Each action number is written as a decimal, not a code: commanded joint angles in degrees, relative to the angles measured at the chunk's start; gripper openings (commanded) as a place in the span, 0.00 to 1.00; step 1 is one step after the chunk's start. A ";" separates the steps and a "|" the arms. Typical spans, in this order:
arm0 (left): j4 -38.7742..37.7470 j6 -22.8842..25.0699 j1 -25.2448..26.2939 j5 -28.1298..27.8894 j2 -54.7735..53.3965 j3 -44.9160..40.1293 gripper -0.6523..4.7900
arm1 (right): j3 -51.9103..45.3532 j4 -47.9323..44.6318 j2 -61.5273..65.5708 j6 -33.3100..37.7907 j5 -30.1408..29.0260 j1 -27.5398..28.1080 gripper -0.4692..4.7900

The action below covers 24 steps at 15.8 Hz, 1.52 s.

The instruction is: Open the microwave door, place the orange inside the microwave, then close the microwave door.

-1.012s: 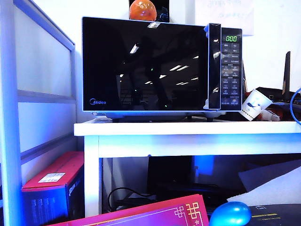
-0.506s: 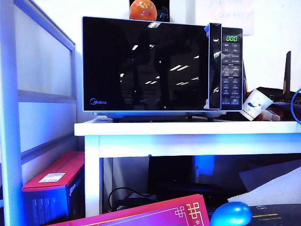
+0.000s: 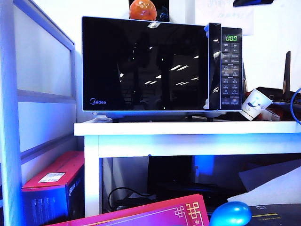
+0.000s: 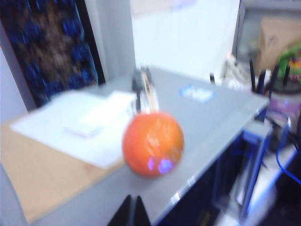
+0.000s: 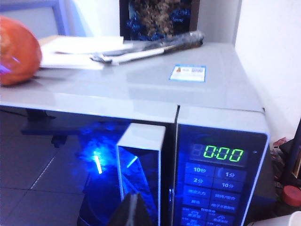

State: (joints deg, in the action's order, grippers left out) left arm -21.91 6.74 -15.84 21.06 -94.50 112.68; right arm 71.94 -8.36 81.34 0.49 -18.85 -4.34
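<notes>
Microwave [image 3: 162, 66] on white counter [image 3: 188, 128], microwave door [image 3: 146, 66] shut. Orange [image 3: 142, 10] sits on top of it, at the front, left of centre. Left gripper [image 4: 132, 212], fingers pressed together and empty, just short of orange. Right gripper [image 5: 131, 210], fingers together, empty, above door handle [image 5: 139, 165].

One microwave [image 3: 162, 66], one orange [image 3: 142, 10]
</notes>
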 commanded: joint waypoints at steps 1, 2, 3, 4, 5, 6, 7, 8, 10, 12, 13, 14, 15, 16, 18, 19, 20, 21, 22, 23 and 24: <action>2.69 -0.11 0.02 0.13 -0.50 0.33 0.11 | 0.28 -1.20 1.27 -0.11 -0.26 -0.66 0.09; 3.87 -0.13 0.02 0.15 -1.22 0.33 0.11 | 0.28 -1.97 1.51 -0.11 -0.31 -0.70 0.09; 4.59 -0.35 -0.24 0.13 -1.99 0.33 0.11 | 0.28 -2.47 1.84 -0.11 -0.24 -0.83 0.09; 5.44 -1.07 -0.39 0.15 -2.97 0.33 0.11 | 0.28 -2.40 2.12 -0.11 -0.17 -1.44 0.09; 6.73 -1.33 -0.39 0.15 -4.42 0.33 0.11 | 0.28 -2.14 2.29 -0.11 -0.20 -1.86 0.09; 7.91 -1.53 -0.48 0.15 -5.60 0.33 0.11 | 0.28 -2.23 2.36 -0.11 -0.20 -2.05 0.09; 8.94 -1.62 -1.01 0.17 -6.67 0.33 0.11 | 0.28 -2.45 2.36 -0.11 -0.15 -2.58 0.09; 10.23 -1.57 -1.05 0.42 -7.96 0.33 0.12 | 0.28 -2.62 2.36 -0.11 -0.15 -2.86 0.09; 11.56 -1.57 -1.18 0.66 -9.18 0.33 0.18 | 0.28 -2.62 2.56 -0.11 -0.15 -2.89 0.09; 11.74 -1.57 -1.18 0.66 -9.73 0.33 0.46 | 0.28 -2.60 2.75 -0.11 -0.15 -2.84 0.09; 11.72 -1.57 -1.16 0.61 -9.73 0.33 0.51 | 0.28 -2.62 2.80 -0.11 -0.17 -2.84 0.09; 11.78 -1.31 -1.16 0.66 -9.73 0.33 0.61 | 0.28 -2.62 2.80 -0.11 -0.24 -2.86 0.09; 11.72 -1.33 -1.18 0.66 -9.73 0.33 0.86 | 0.28 -2.62 2.78 -0.11 -0.39 -2.89 0.09; 11.72 -1.33 -1.16 0.66 -9.84 0.33 1.00 | 0.28 -2.62 2.78 -0.11 -0.39 -2.89 0.09; 12.15 -1.42 -1.18 0.83 -10.05 0.33 1.00 | 0.28 -2.64 2.67 -0.09 -0.44 -2.89 0.09; 12.66 -1.68 -1.31 1.25 -10.56 0.31 1.00 | 0.28 -3.10 2.62 -0.09 -0.98 -2.95 0.09; 12.96 -1.62 -2.08 1.20 -10.99 0.31 1.00 | 0.28 -3.45 2.62 -0.09 -1.01 -3.50 0.09; 13.73 -1.66 -2.27 1.25 -11.61 0.31 1.00 | 0.28 -3.96 2.62 -0.09 -1.03 -3.61 0.09; 14.82 -1.60 -2.51 1.25 -12.22 0.31 1.00 | 0.31 -4.31 2.62 -0.09 -1.05 -3.67 0.09; 18.12 -1.57 -3.45 1.25 -13.81 0.31 1.00 | 0.31 -4.79 2.62 -0.11 -1.05 -4.31 0.09; 18.99 -1.60 -3.72 1.20 -14.40 0.31 1.00 | 0.31 -5.20 2.62 -0.09 -1.05 -4.35 0.09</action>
State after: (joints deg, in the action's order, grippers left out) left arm -4.86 5.13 -19.38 22.06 -108.81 112.68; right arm 71.92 -12.12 84.25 0.49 -19.73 -8.56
